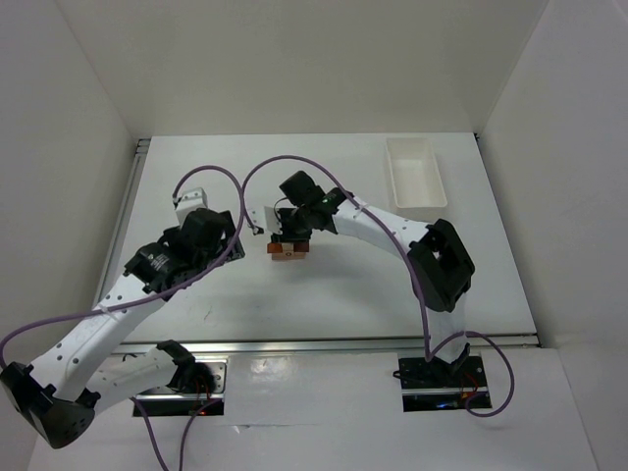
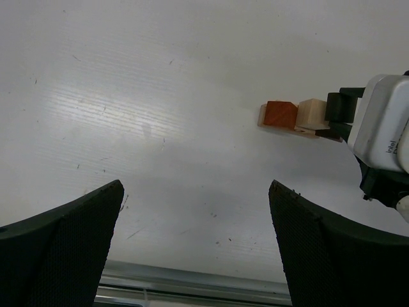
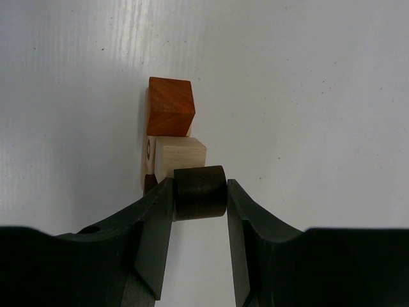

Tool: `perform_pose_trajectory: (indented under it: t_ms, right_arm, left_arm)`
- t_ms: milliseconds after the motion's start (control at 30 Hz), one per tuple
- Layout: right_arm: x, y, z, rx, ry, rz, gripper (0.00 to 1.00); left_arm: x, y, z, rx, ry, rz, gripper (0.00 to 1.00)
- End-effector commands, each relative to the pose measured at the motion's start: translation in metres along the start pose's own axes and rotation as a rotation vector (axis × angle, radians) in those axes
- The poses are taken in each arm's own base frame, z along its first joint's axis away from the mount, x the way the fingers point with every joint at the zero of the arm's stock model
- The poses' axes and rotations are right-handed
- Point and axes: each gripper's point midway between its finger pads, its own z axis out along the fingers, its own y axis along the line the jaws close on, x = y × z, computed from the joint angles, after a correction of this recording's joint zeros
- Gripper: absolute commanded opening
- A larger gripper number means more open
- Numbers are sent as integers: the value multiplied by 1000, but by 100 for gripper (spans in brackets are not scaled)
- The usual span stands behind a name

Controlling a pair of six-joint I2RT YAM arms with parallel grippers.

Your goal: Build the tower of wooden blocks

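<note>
The wood block tower [image 1: 287, 251] is a small cluster mid-table. In the right wrist view an orange-tan cube [image 3: 169, 105] and a pale cube [image 3: 181, 155] sit in a row on a thin pale piece [image 3: 147, 153]. My right gripper [image 3: 200, 189] is shut on a dark brown block [image 3: 200, 193] that butts against the pale cube. The left wrist view shows the orange cube [image 2: 281, 115], the pale cube [image 2: 313, 113] and the right gripper's fingers [image 2: 337, 107] from the side. My left gripper [image 2: 195, 185] hangs open over bare table, left of the cluster [image 1: 201, 228].
A white plastic tray [image 1: 412, 172] lies at the back right. White walls close in the table on three sides. A metal rail [image 1: 324, 344] runs along the near edge. Purple cables loop over both arms.
</note>
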Motion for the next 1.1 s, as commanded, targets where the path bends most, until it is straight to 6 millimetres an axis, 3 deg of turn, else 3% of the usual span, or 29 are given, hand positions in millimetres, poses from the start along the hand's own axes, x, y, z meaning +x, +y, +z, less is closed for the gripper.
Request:
perform_pose_trajectory:
  t_ms: [0,300,467,700,933,1067]
  right_arm:
    - [-20,-9,-5,19,-28,-12,0]
    - [-33,1,-5,6,-41,-25,0]
    - [-38,-5,-9,20,-52,-30,0]
    - [-37,0,3,-1,-43,-31,0]
    - [-39,5,2,-17,-38,-44,2]
    - [-31,3,3,-2,-1,-63,3]
  left_arm:
    - [-3,-4,-1,20,-16,-9,100]
    - [-2,-3,-4,33,-17,-14,100]
    - [-3,-3,-6,40,-24,-20,100]
    - [-3,-3,-6,40,-24,-20,100]
    - [0,0,-6,34,-18,-24,100]
    - [-2,-2,-6,41,-25,-29,100]
